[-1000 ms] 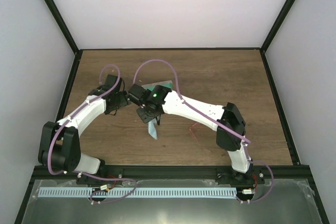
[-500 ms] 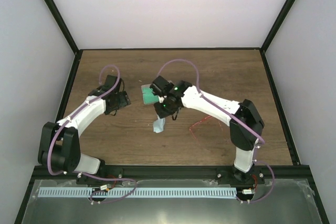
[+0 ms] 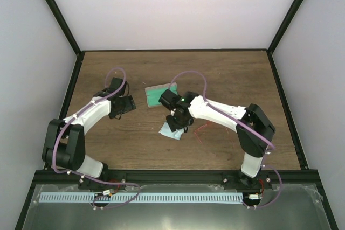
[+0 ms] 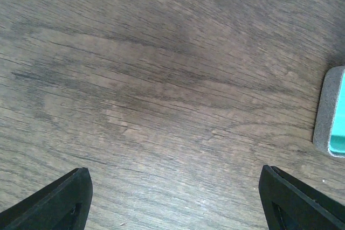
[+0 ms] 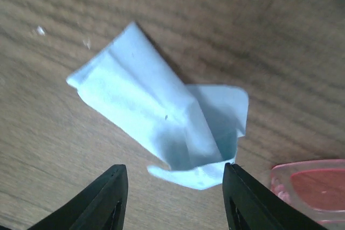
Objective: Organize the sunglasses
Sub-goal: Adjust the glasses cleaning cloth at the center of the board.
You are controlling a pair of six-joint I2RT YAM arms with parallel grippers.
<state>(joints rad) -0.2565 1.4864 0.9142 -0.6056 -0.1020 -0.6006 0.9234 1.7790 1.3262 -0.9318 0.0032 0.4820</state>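
- Eyes on my right gripper [image 5: 173, 172]: it hangs over the cloth [image 5: 161, 117] with its jaws partway apart. As far as I can see, nothing is clamped.
- The cloth lies crumpled on the table [image 3: 232, 79], with its near edge in the gap between the fingers [image 5: 108, 197].
- I cannot tell whether the right-hand finger brushes the cloth's corner.
- The sunglasses [image 3: 202, 129] are down on the wood, outside the case [image 3: 158, 95]. They lie to the right of it and nearer the arm bases, well apart from it.
- On the right wrist camera a pink-red lens [image 5: 307, 187] peeks in at the bottom right corner. It is close to the cloth (a strip of bare wood shows between the two).
- The case lies flat with its green lining facing up.
- The cloth sits just on the near side of the case, a touch to the right.
- My left gripper [image 4: 173, 187] is to the left of the case, spread wide and holding nothing. Only bare wood grain shows between its fingertips.
- The left wrist camera catches the case at the right edge of its view, as a grey felt rim with a strip of green.
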